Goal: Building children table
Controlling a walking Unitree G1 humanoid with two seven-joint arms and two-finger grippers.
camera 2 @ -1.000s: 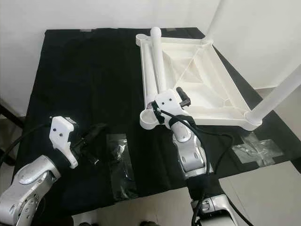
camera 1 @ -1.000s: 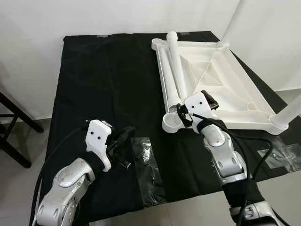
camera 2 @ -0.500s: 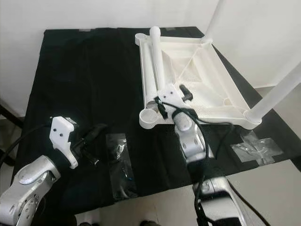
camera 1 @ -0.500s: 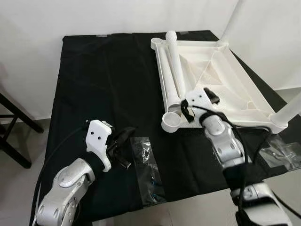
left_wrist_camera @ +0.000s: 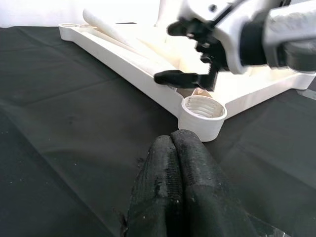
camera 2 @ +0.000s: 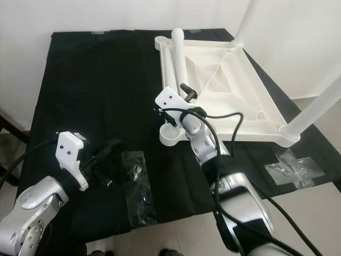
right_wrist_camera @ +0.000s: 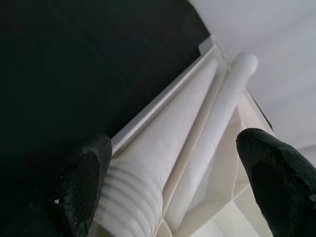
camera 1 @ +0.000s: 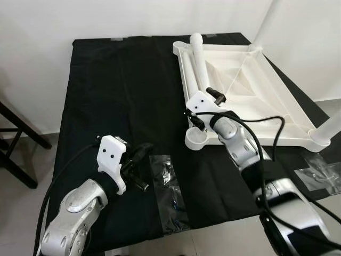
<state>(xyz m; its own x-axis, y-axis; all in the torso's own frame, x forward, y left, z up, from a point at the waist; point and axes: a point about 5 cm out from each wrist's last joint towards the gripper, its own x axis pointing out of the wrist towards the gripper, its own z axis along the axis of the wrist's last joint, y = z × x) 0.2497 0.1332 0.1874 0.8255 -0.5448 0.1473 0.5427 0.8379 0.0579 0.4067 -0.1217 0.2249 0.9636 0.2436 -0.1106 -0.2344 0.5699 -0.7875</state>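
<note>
The white table top (camera 1: 250, 96) lies upside down on the black cloth. Two loose white legs (camera 1: 196, 69) rest inside it along its left rim. The near-left corner socket (camera 1: 196, 140) stands empty, its thread visible in the left wrist view (left_wrist_camera: 202, 116). My right gripper (camera 1: 206, 106) is open, straddling the near ends of the loose legs (right_wrist_camera: 163, 148), one finger (right_wrist_camera: 81, 177) on each side without clamping them. My left gripper (camera 1: 144, 150) hovers shut and empty over the cloth, near-left of the socket, its fingers (left_wrist_camera: 180, 187) pressed together.
Two legs stand screwed into the right corners, one near (camera 1: 333, 125) and one far (camera 1: 266, 21). A clear plastic bag lies just right of my left gripper. Another clear bag (camera 1: 319, 173) lies at the near right table edge.
My right gripper has moved left and farther away, from beside the empty socket to over the near ends of the loose legs, its wrist turned. The left arm has stayed put.
</note>
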